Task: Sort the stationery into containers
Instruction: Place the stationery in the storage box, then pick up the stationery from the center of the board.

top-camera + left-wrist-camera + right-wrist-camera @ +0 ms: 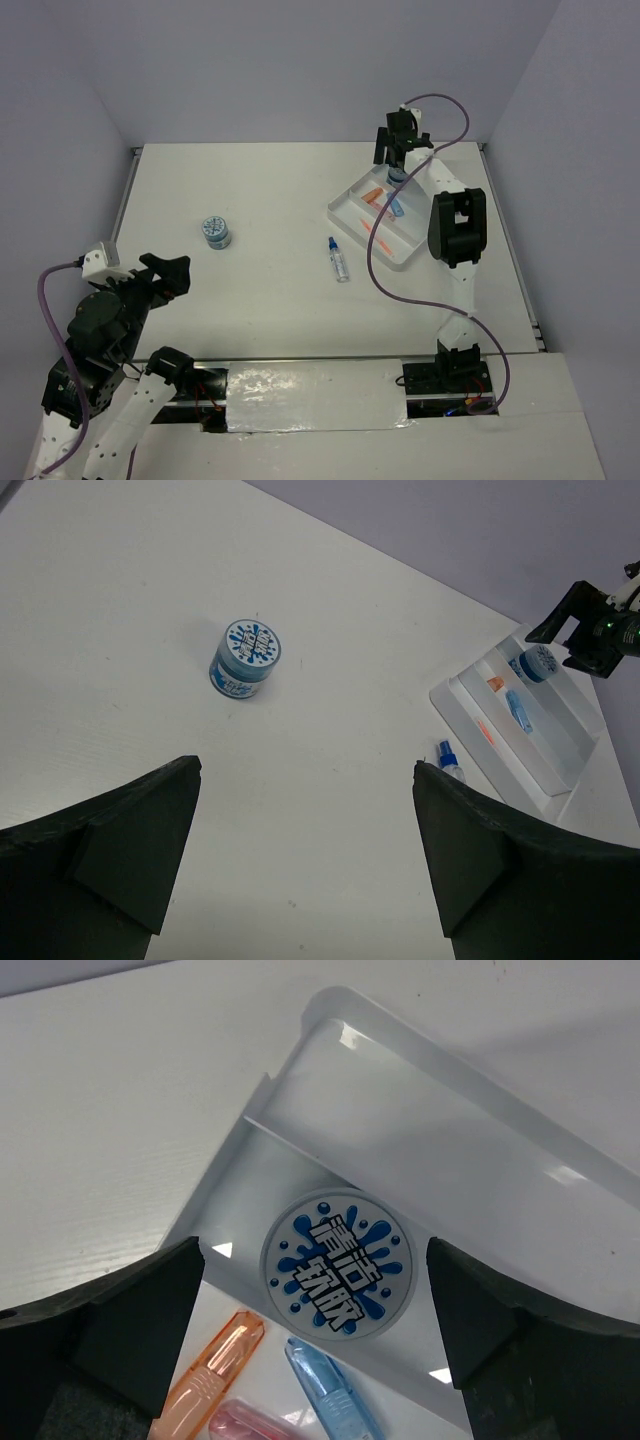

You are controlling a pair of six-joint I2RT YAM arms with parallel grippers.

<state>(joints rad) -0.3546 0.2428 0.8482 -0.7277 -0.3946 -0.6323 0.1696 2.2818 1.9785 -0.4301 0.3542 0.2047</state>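
The right claw (pixel 312 1255) hangs wide open over the far end of the tray (pixel 400 1150), its matte black fingers (pixel 130 1310) clear on either side of a round tub (pixel 337 1275). The tub rests in the tray, its flat lid printed with a blue splash and lettering; which compartment holds it I cannot tell. Just nearer lie three glossy, translucent ribbed capsules, orange (pixel 212 1375), blue (pixel 325 1390) and pink (pixel 250 1422). The tray is smooth white plastic with rounded corners and thin straight dividers that catch the light.

The left claw (pixel 306 768) is also spread wide, holding nothing, high at the near left. Well ahead of it a second blue-patterned tub (pixel 247 658) stands upright on the tabletop (pixel 260 200). A clear bottle with a blue cap (pixel 338 260) lies on its side just left of the tray. The tabletop is matte white, closed in by plain pale lilac walls (pixel 300 60).
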